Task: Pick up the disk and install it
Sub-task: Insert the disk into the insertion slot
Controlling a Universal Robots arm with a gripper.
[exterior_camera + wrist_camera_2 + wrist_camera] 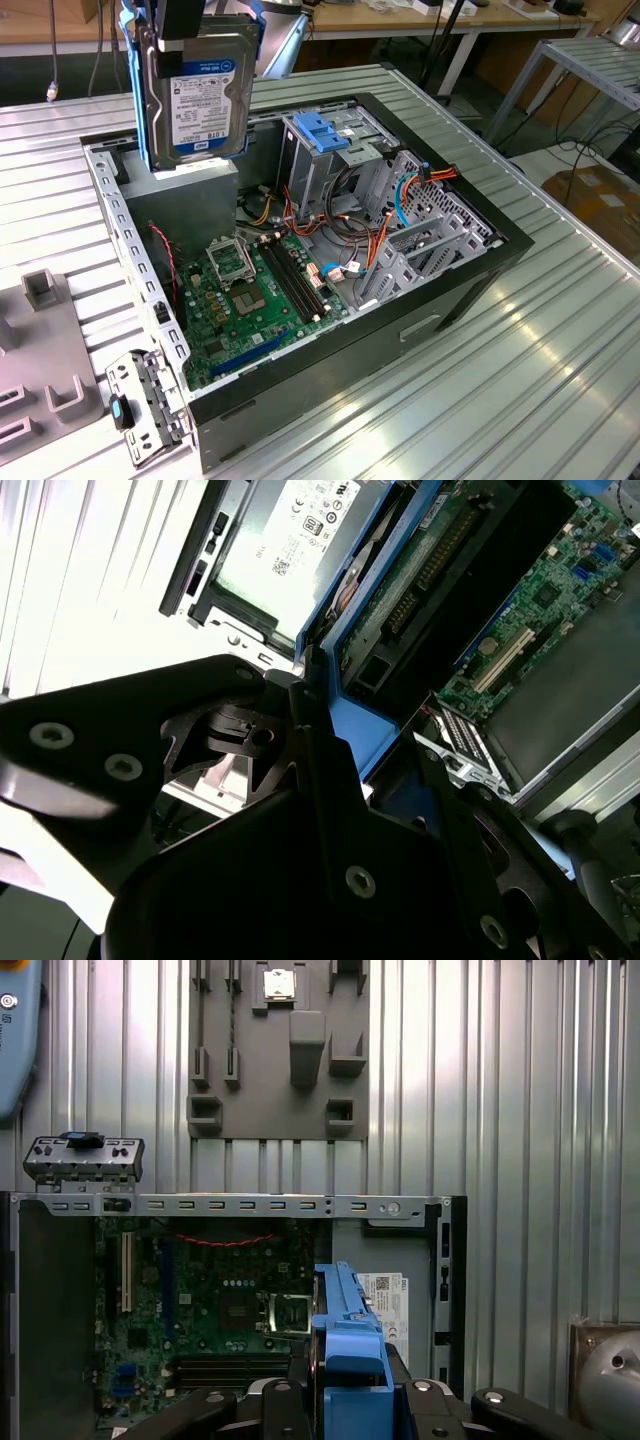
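Observation:
The disk [200, 95], silver with a white-and-blue label and blue side rails, hangs upright in the air above the back left corner of the open computer case [470, 290] in the exterior view. My gripper [187, 22] is shut on its upper end. In the first wrist view the disk [348, 1330] shows edge-on, its blue rail between my black fingers [290, 1400], over the case interior. In the second wrist view the disk's blue rail [352, 725] and its underside board [430, 580] run away from the gripper's black links.
Inside the case stand a metal drive cage with a blue handle [322, 135], a grey box with a white sticker [290, 540], a green motherboard [250, 290] and loose cables [375, 240]. A grey fixture plate [40, 370] lies on the ribbed table, and a metal bracket [140, 400] is hinged to the case's edge.

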